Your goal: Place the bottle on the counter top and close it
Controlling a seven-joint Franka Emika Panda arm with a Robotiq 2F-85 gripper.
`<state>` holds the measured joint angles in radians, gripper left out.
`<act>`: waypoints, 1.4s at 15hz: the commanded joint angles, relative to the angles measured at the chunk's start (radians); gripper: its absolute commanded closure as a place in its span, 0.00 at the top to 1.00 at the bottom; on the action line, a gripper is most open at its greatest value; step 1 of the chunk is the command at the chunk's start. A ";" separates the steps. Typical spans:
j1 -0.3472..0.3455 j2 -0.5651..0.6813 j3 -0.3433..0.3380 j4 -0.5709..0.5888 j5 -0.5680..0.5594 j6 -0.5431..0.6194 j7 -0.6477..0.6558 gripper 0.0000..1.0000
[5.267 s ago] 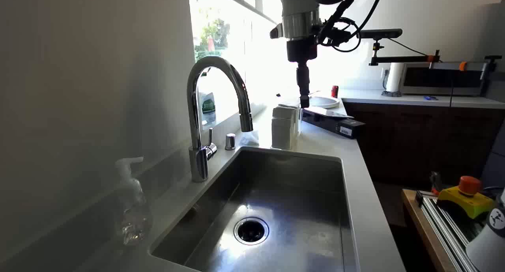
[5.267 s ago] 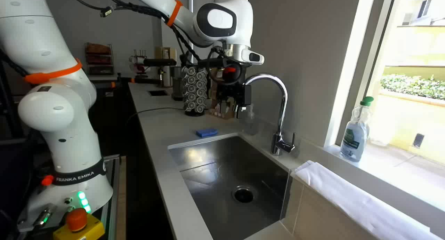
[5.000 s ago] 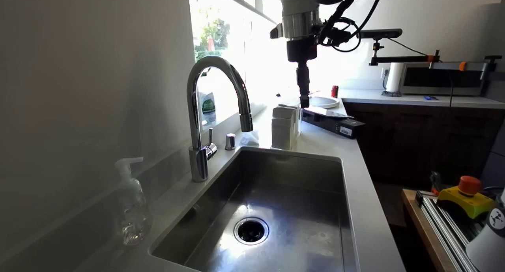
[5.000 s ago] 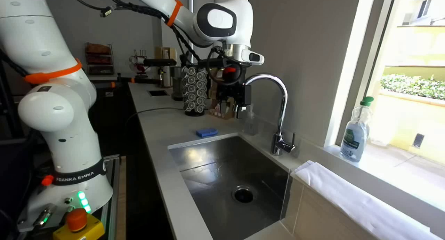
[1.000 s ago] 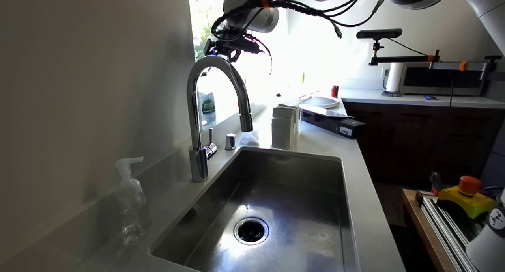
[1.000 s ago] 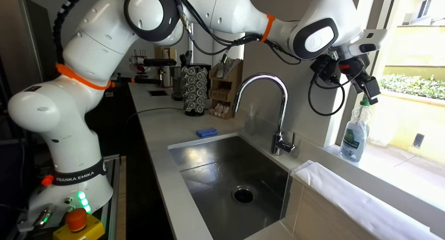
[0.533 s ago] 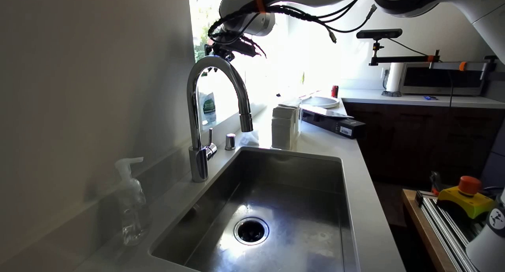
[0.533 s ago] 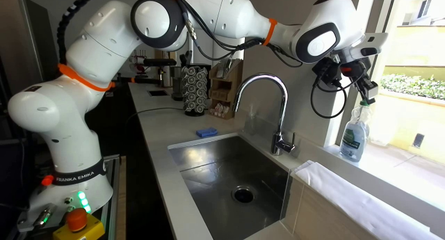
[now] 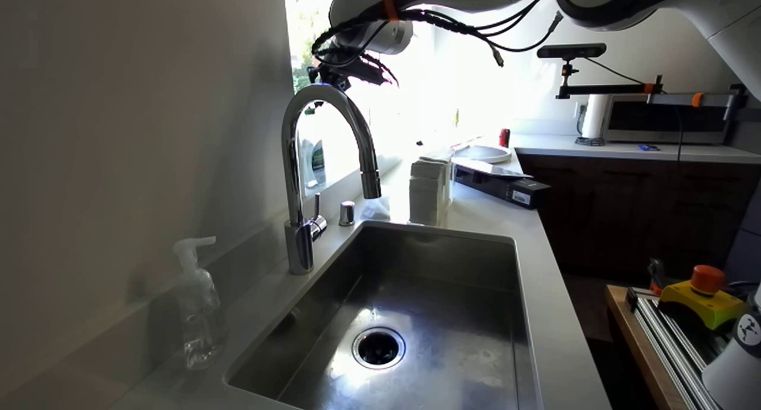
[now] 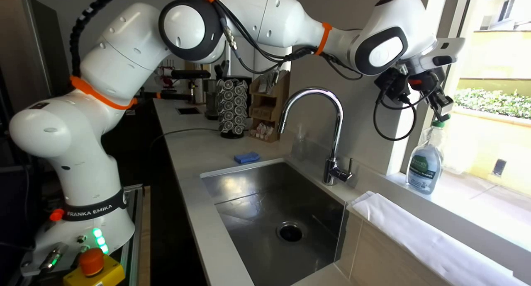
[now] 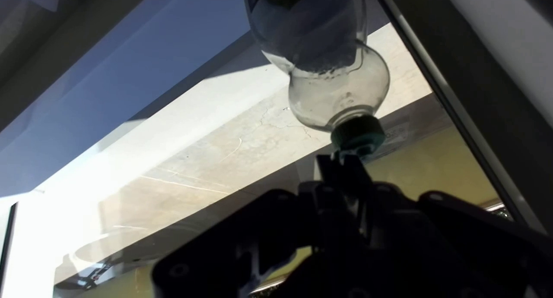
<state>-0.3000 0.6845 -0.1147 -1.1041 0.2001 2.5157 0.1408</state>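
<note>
Past the arched tap (image 10: 338, 132) I see a clear pump dispenser (image 9: 200, 309) and a blue block (image 10: 247, 157), with a pod rack (image 10: 231, 107) and a wooden organizer (image 10: 265, 112) farther off, while on the tap's other side are a white sheet (image 10: 419, 232) and, well apart, a red can (image 9: 505, 138).

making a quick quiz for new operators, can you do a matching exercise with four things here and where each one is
1. claw
2. labelled bottle
3. blue block
4. paper roll

a. beside the microwave
b. on the window sill
c. tips close to a green cap
d. on the counter top by the sink

Pairs: 1-c, 2-b, 3-d, 4-a
</note>
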 commanded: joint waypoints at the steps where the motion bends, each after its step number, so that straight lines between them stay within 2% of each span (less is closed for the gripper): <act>1: -0.012 0.020 0.012 0.034 0.023 0.011 0.012 0.03; 12: -0.021 -0.114 0.001 -0.087 0.011 0.051 -0.013 0.03; 21: -0.108 -0.296 0.019 -0.342 0.056 0.050 -0.091 0.03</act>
<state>-0.3819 0.4880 -0.1134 -1.3038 0.2161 2.5448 0.0973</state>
